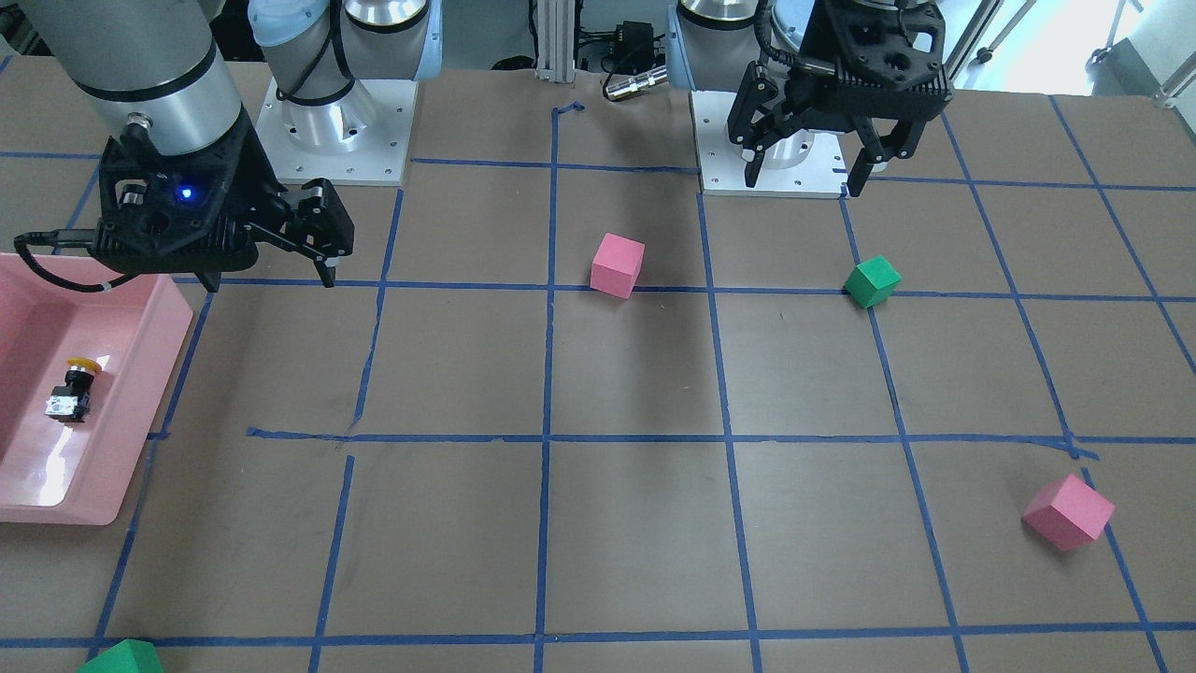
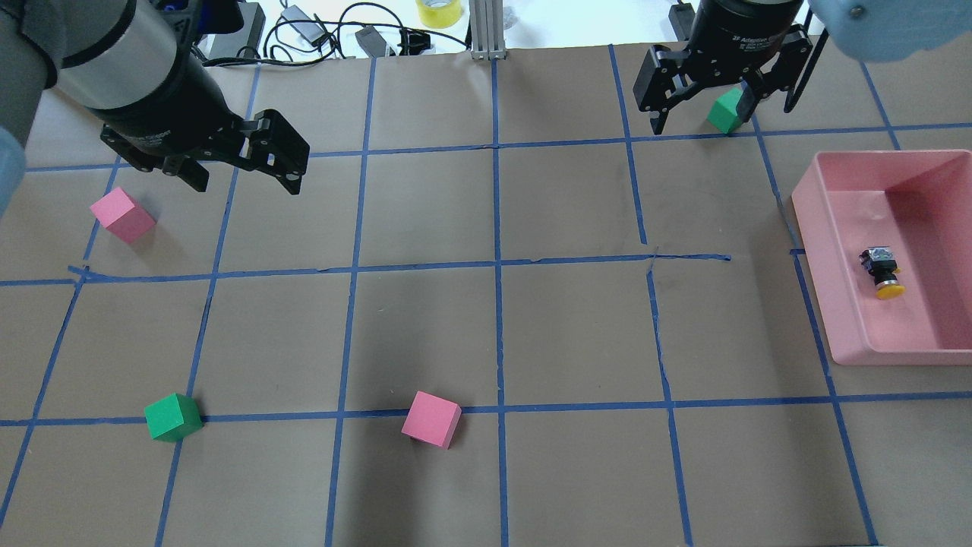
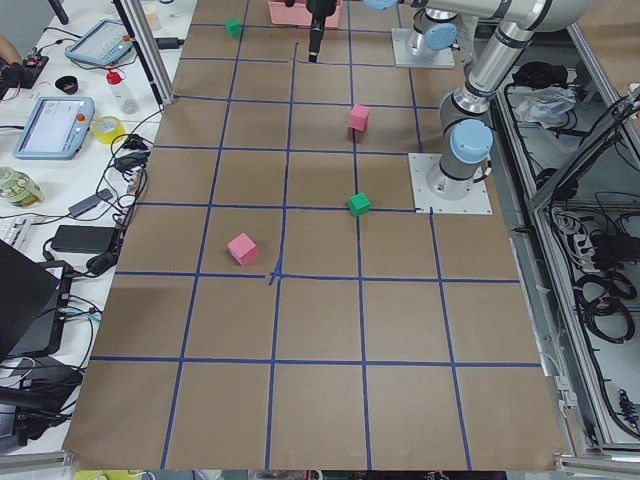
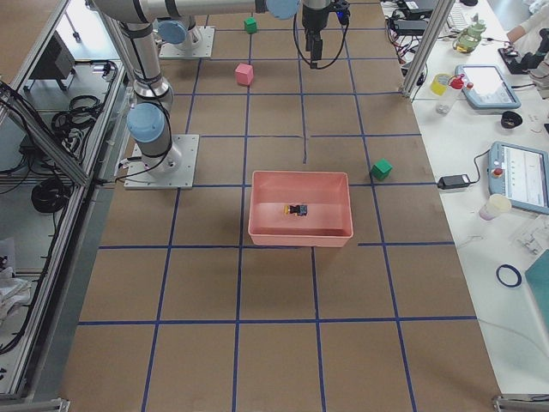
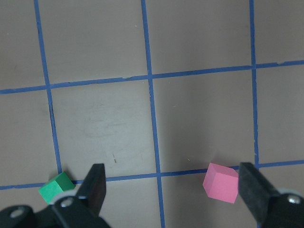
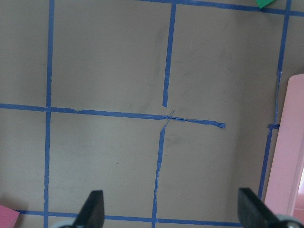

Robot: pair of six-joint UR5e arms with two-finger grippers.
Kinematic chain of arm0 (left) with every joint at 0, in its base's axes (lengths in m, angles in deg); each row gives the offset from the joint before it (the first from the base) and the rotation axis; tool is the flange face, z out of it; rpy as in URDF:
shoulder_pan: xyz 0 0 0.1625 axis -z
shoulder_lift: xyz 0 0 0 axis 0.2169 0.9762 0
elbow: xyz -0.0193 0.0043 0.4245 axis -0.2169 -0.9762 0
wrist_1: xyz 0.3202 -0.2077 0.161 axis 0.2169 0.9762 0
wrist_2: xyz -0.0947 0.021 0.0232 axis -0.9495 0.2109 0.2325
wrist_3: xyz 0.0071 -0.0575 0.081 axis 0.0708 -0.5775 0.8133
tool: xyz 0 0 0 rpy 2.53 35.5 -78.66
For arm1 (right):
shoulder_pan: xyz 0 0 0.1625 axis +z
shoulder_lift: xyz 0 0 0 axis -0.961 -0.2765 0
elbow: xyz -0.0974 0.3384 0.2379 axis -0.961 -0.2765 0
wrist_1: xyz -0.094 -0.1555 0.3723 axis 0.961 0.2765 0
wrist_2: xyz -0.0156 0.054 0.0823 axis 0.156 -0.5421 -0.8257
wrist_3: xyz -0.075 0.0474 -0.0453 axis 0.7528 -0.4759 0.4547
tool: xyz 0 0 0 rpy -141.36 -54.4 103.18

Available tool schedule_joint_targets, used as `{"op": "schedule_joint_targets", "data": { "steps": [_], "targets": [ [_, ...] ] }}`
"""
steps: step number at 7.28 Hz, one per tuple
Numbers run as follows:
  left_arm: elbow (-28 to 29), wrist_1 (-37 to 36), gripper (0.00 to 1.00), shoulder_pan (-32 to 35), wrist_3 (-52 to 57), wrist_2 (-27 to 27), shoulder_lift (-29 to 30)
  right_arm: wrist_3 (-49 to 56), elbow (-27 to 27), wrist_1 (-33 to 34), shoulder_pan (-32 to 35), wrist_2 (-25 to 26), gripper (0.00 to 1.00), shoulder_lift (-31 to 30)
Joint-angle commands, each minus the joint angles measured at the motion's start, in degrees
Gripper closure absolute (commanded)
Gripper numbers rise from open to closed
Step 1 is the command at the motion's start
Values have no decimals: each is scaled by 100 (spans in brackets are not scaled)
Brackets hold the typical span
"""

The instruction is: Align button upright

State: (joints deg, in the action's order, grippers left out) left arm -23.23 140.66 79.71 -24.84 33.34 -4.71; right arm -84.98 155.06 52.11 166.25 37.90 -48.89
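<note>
Lying on its side, button point(image 2: 881, 272) sits in pink tray point(image 2: 816, 228), below and off to the right of right gripper point(image 2: 721, 114). Both grippers hang empty, jaws spread wide; left gripper point(image 2: 247, 182) well apart from tray.

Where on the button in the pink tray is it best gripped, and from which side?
Probably the black middle of the button, between yellow cap and pale base, from straight above with jaws across its width: it lies on its side on the tray floor, clear of the walls.
</note>
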Motion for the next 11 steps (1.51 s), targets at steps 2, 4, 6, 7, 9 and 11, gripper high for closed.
{"op": "schedule_joint_targets", "data": {
  "steps": [2, 4, 6, 7, 9, 11],
  "targets": [
    [-1, 0, 0, -4, 4, 0, 0, -66, 45, 5, -11, -47, 0, 6],
    [8, -9, 0, -4, 4, 0, 0, -23, 45, 5, -11, -64, 0, 6],
    [8, -9, 0, -13, 4, 0, 9, -22, 45, 31, -19, -56, 0, 6],
    [8, -9, 0, -4, -5, 0, 9, -22, 45, 49, -19, -73, 0, 6],
    [17, 0, 0, -4, 4, 9, 0, -5, 45, 14, -159, -99, 0, 15],
    [17, 0, 0, -4, 4, 9, 0, 22, 71, 14, -484, -100, 0, 41]
  ]
}}
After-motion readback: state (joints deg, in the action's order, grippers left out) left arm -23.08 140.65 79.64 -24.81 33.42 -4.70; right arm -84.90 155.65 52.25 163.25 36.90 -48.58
